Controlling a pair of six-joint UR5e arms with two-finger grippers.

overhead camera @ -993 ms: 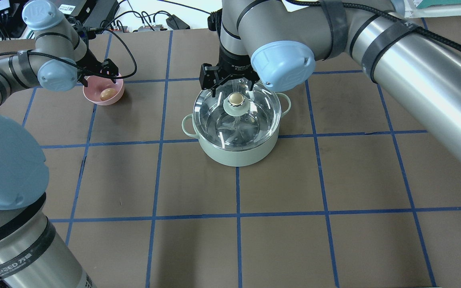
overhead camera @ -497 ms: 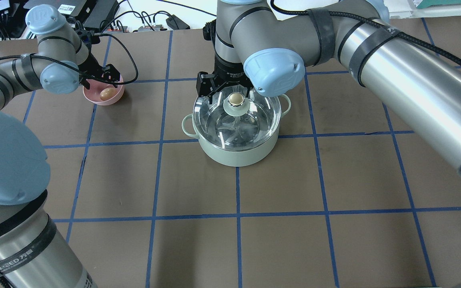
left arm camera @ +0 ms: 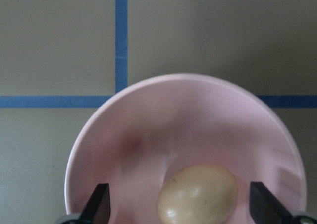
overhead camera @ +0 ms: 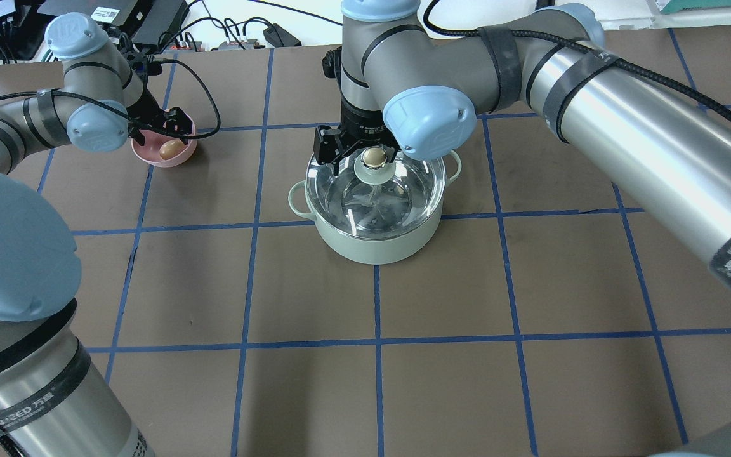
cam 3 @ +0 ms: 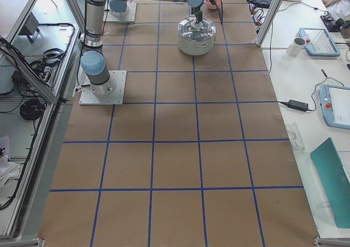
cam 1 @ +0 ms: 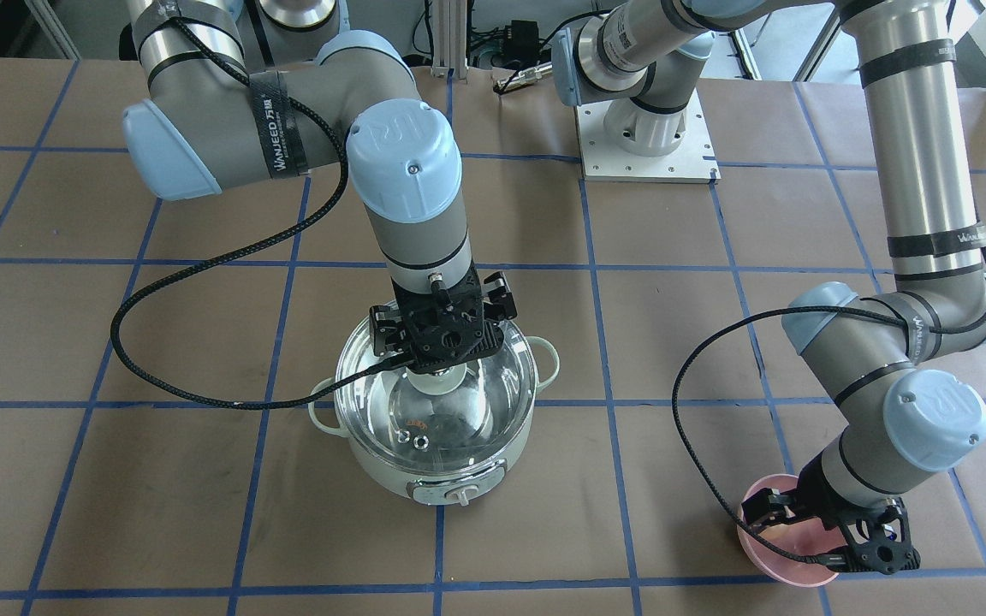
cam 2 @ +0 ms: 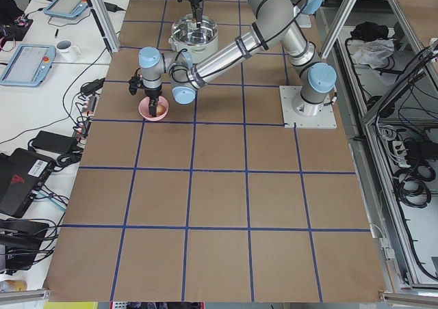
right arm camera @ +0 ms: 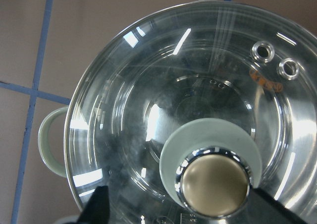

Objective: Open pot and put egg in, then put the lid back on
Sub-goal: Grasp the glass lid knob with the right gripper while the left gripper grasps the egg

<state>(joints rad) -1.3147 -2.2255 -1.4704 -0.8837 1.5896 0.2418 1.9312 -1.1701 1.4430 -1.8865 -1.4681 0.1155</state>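
Observation:
The mint-green pot (overhead camera: 372,244) stands mid-table with the glass lid (overhead camera: 397,200) on it, tan knob (overhead camera: 375,156) up. My right gripper (overhead camera: 362,146) is open just above the lid, one finger on each side of the knob, not touching; the right wrist view shows the knob (right arm camera: 214,184) between the fingertips (right arm camera: 100,201). The egg (overhead camera: 171,149) lies in a small pink bowl (overhead camera: 183,157) at the far left. My left gripper (overhead camera: 161,129) is open low over the bowl, its fingers either side of the egg (left arm camera: 198,194).
The pot's dial knob (cam 1: 457,494) faces away from the robot and its loop handles (overhead camera: 297,200) stick out sideways. Cables and electronics (overhead camera: 150,19) lie beyond the table's far edge. A black cable (cam 1: 202,257) hangs from the right arm beside the pot.
My right gripper has moved nearer and lower, from behind the knob to straddling it. My left gripper has shifted slightly and lowered over the bowl. Pot, lid and egg have not moved.

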